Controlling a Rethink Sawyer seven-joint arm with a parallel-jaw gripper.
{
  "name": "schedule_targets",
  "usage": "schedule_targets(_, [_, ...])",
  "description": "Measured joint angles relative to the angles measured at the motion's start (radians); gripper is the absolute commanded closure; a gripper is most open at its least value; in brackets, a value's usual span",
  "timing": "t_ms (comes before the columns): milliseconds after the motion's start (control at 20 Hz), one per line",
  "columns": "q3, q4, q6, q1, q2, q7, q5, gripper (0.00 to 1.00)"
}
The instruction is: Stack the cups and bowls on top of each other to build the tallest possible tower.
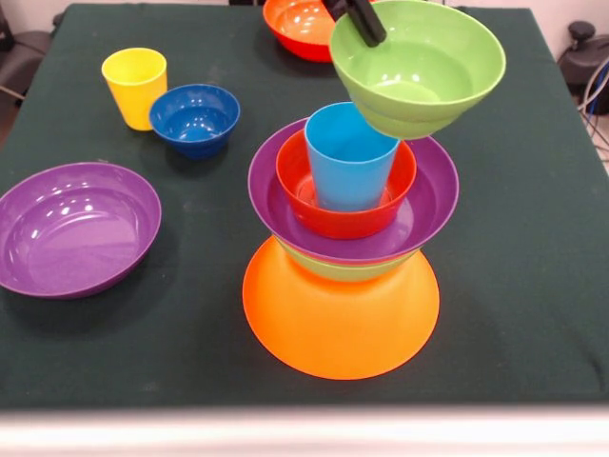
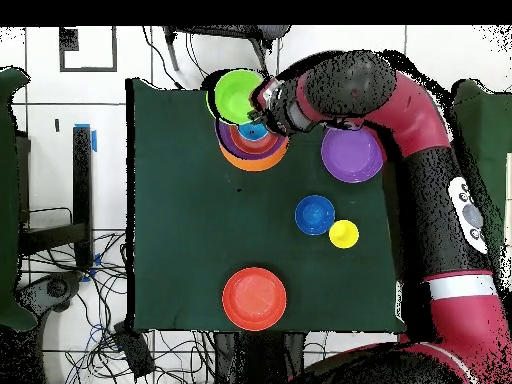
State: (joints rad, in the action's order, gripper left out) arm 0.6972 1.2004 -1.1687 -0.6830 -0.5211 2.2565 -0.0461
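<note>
Gripper: the black gripper (image 1: pixel 357 17) comes in from the top edge of the front view, its fingers clamped over the rim of a glossy green plastic bowl (image 1: pixel 419 65); in the overhead view the gripper (image 2: pixel 268 98) sits at the bowl's 3 o'clock edge.
Held bowl: the green bowl (image 2: pixel 238 96) is open side up, tilted toward the camera, hanging above the tower, about 1 o'clock of the blue cup; I cannot tell for certain whether its underside touches the cup's rim.
Tower: a big upturned orange plastic bowl (image 1: pixel 340 319) forms the base; on it a second green bowl (image 1: pixel 333 269), only its edge showing, then a wide purple bowl (image 1: pixel 423 205), a red-orange bowl (image 1: pixel 347 221), and a light blue plastic tumbler (image 1: pixel 349 157) standing upright inside.
Loose pieces: a second purple bowl (image 1: pixel 74 228) lies at 9 o'clock of the tower; a small dark blue bowl (image 1: pixel 194 118) at 10 o'clock, with a yellow plastic tumbler (image 1: pixel 134 86) just beside it; another red-orange bowl (image 1: pixel 297 27) at 12 o'clock, near the table's far edge.
Surface: dark green tablecloth (image 1: pixel 533 286).
</note>
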Motion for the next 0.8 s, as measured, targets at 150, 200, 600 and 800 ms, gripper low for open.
schedule_targets(150, [0.011, -0.007, 0.0, -0.003, 0.014, 0.0, 0.009, 1.0])
schedule_targets(200, [0.014, -0.007, 0.0, -0.004, 0.017, 0.0, 0.011, 1.0])
schedule_targets(600, [0.042, -0.017, 0.0, -0.024, 0.041, 0.0, 0.015, 1.0])
schedule_targets(800, [0.055, -0.028, 0.0, -0.035, 0.054, 0.0, 0.015, 1.0])
